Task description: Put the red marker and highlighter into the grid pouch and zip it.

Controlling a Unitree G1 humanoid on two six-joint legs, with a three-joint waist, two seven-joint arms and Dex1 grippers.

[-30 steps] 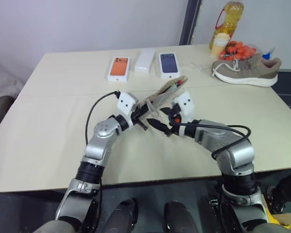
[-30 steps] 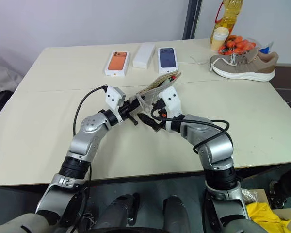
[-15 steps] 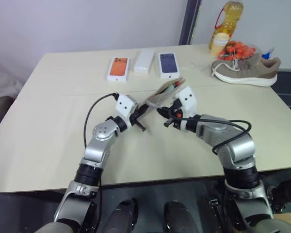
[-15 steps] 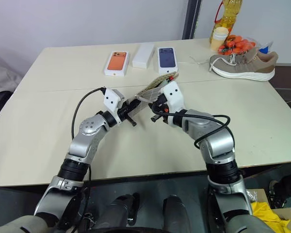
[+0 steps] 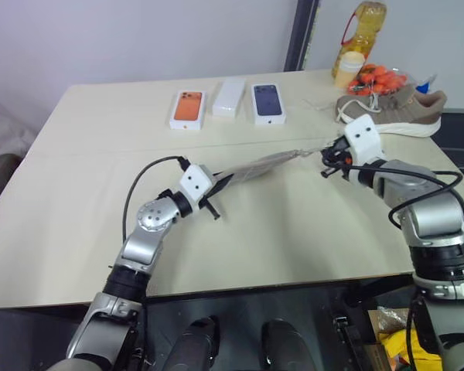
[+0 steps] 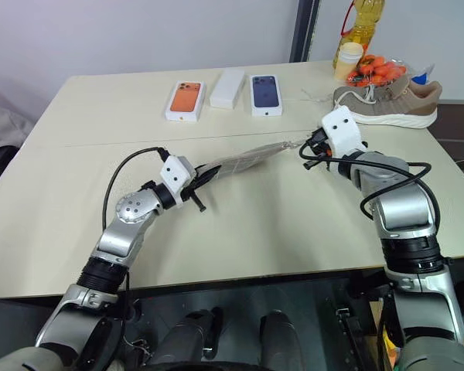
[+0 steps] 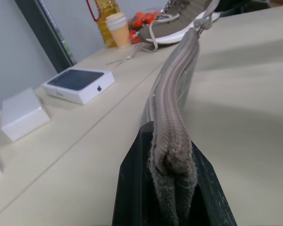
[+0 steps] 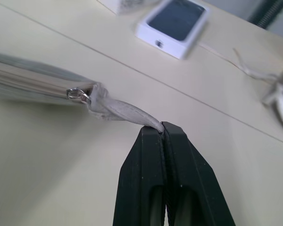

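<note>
1. Our left gripper (image 5: 210, 188) stays clamped on the grid pouch (image 5: 255, 165) end, above the table (image 5: 85, 193).
2. Our right gripper (image 8: 162, 128), shut on the zipper pull (image 8: 117, 109), has swung rightward, stretching the pouch flat; we judge it zipped, pens presumably inside.

I held the grid pouch (image 5: 257, 165) stretched above the table (image 5: 77, 193), my left gripper (image 5: 216, 185) clamped on one end and my right gripper (image 5: 325, 160) pinching its zipper pull (image 5: 305, 153).
</note>
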